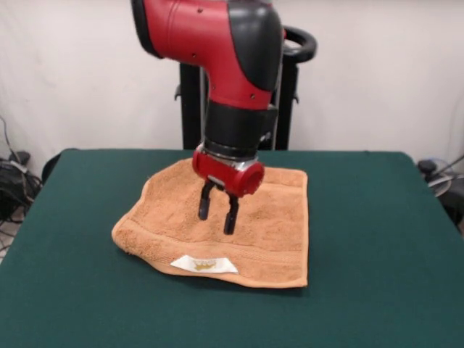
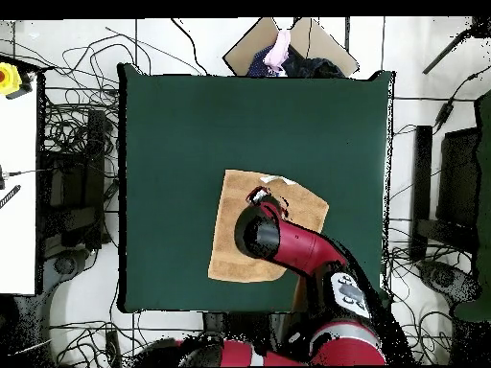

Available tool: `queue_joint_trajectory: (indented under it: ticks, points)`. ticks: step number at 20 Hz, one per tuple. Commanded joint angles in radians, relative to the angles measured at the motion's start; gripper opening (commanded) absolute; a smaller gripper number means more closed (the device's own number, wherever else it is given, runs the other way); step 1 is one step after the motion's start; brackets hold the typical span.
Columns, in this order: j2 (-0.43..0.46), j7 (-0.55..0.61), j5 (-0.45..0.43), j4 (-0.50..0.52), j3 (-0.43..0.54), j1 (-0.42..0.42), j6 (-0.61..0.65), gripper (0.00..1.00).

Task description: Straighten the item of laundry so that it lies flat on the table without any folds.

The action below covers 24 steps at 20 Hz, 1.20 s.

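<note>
The item of laundry (image 1: 268, 217), an orange-tan terry towel, lies spread on the dark green table (image 1: 377, 239), with a woven band and a white label (image 1: 204, 264) along its near edge. Its near-left corner looks slightly lifted and curled. My gripper (image 1: 217, 216) hangs just above the towel's middle, open, with nothing between its black fingers (image 1: 205, 205). In the overhead view the towel (image 2: 230, 230) sits a little below the table's (image 2: 192, 125) centre, and my arm hides much of it; the gripper (image 2: 263, 198) shows near the towel's upper edge.
A cardboard box (image 2: 288, 48) with cloth items stands beyond the table's top edge in the overhead view. Cables (image 2: 72, 153) lie on the floor around the table. The black pedestal frame (image 1: 192, 101) rises behind the towel.
</note>
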Motion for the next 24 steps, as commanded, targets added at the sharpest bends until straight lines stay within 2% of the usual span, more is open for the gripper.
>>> queue_joint_trajectory:
  ticks: [1, 7, 14, 24]
  points:
    - [0.120, 0.140, 0.106, -0.151, -0.063, 0.003, 0.128, 1.00]
    - [0.153, 0.137, 0.125, -0.176, -0.079, -0.008, 0.129, 1.00]
    - [0.174, 0.168, 0.180, -0.184, -0.247, 0.103, 0.107, 1.00]
    - [0.162, 0.143, 0.176, -0.192, -0.336, 0.142, 0.072, 1.00]
